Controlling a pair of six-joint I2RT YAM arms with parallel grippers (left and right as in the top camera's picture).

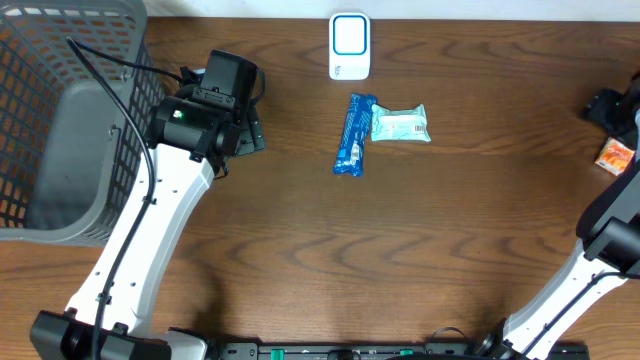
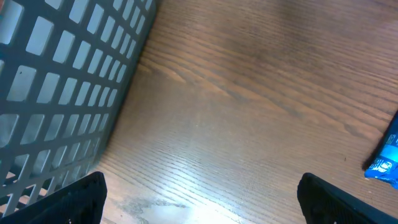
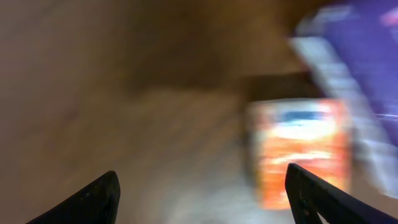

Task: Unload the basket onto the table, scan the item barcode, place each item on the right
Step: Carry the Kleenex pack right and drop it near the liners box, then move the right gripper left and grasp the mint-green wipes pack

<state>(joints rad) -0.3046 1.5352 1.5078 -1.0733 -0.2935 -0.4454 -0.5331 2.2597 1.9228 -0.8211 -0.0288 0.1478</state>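
A white scanner (image 1: 349, 46) with a blue-ringed window stands at the table's far middle. Below it lie a long blue packet (image 1: 354, 134) and a pale teal packet (image 1: 400, 124), side by side. An orange packet (image 1: 617, 155) lies at the right edge, just below my right gripper (image 1: 612, 106). The right wrist view is blurred: my right gripper (image 3: 202, 171) is open with nothing between its fingers, and the orange packet (image 3: 301, 149) lies flat ahead by the right finger. My left gripper (image 2: 200, 180) is open over bare wood beside the basket, with the blue packet's end (image 2: 385, 158) far to its right.
A large grey mesh basket (image 1: 60, 130) fills the far left corner, and its wall (image 2: 56, 81) is close on the left of my left gripper. A blurred purple object (image 3: 354, 62) lies beyond the orange packet in the right wrist view.
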